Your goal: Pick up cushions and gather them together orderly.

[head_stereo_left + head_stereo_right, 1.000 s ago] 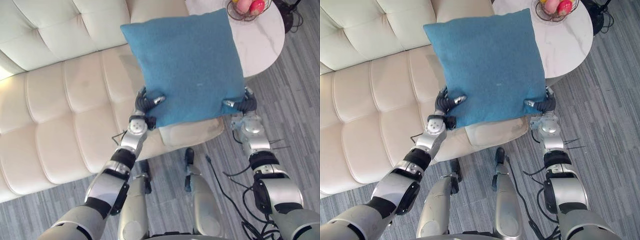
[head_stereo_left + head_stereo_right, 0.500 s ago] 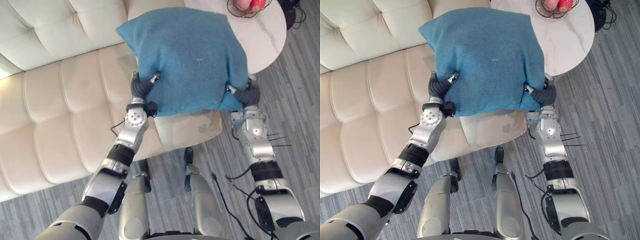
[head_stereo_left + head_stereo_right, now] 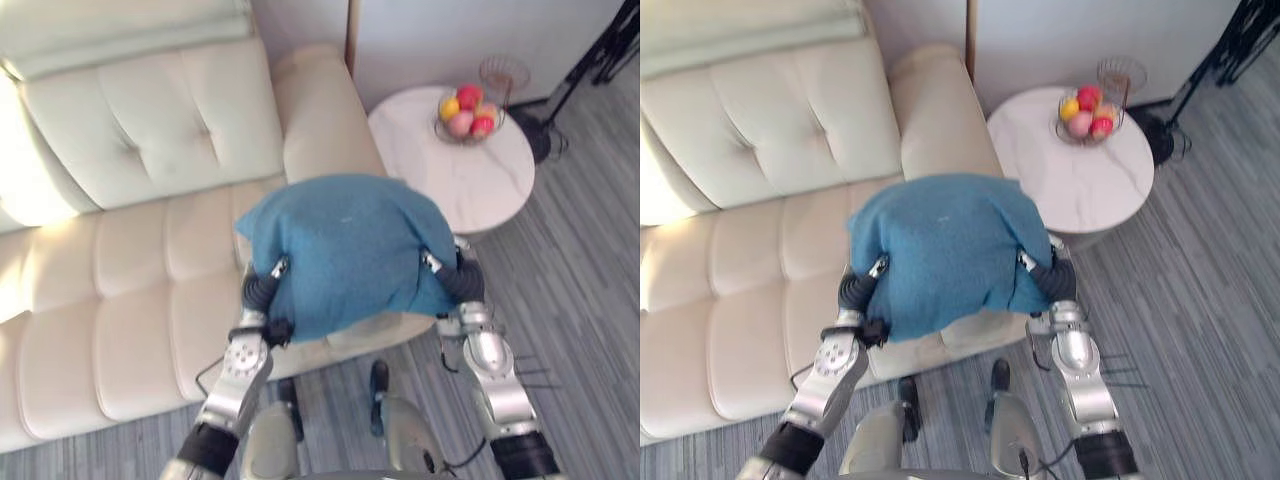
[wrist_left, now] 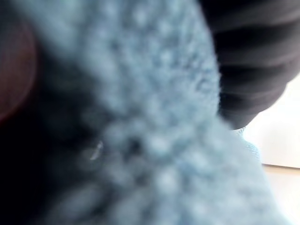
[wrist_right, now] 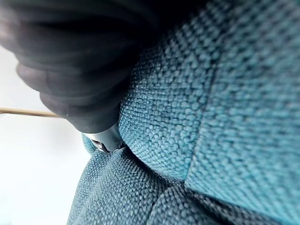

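Over the sofa (image 3: 150,290), your left hand (image 3: 262,292) and right hand (image 3: 458,282) pinch the cushion (image 3: 345,250) at its lower corners. It's likely light and floppy, so the corners hold best.

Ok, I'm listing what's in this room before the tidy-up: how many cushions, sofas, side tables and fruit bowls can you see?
blue cushion: 1
cream sofa: 1
round white side table: 1
wire fruit bowl: 1
Total: 4
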